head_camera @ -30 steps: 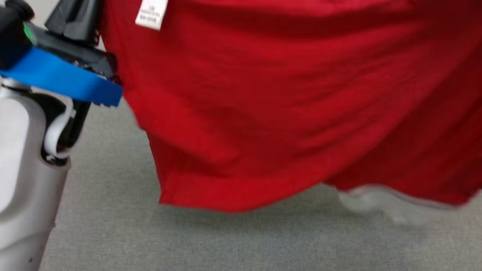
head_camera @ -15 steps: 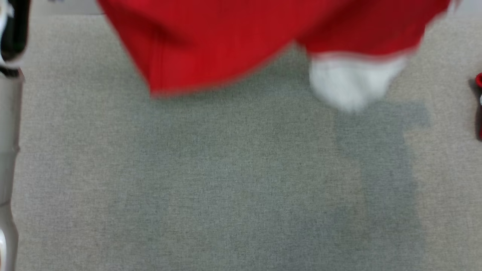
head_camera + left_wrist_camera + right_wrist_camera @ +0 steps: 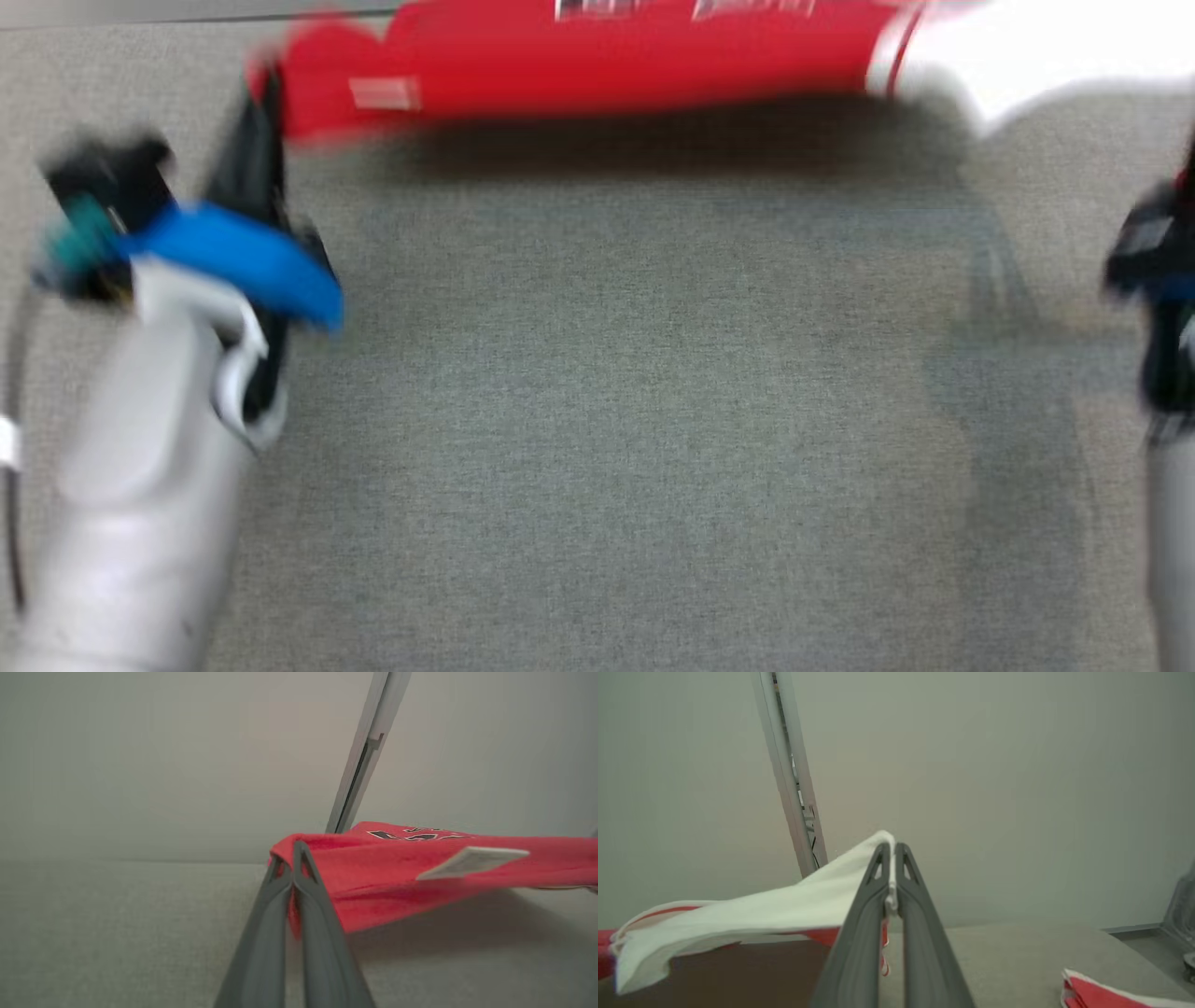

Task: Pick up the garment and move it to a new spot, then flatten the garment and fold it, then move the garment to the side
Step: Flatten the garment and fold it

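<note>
Left tool (image 3: 293, 851) is clamped on a corner of the red fabric garment (image 3: 397, 877). Right tool (image 3: 892, 851) is clamped on its white sleeve (image 3: 784, 910). The garment is stretched between them, just above the grey woven worktop (image 3: 607, 420). Left wrist view shows a white tag (image 3: 472, 861). Right wrist view shows another folded red-and-white cloth (image 3: 1101, 994) lying on the worktop. Head view is blurred. Pale wall and metal post (image 3: 789, 765) behind.

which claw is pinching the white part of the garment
The right claw: it is shut on the white edge of the garment, while the left claw grips red cloth.
</note>
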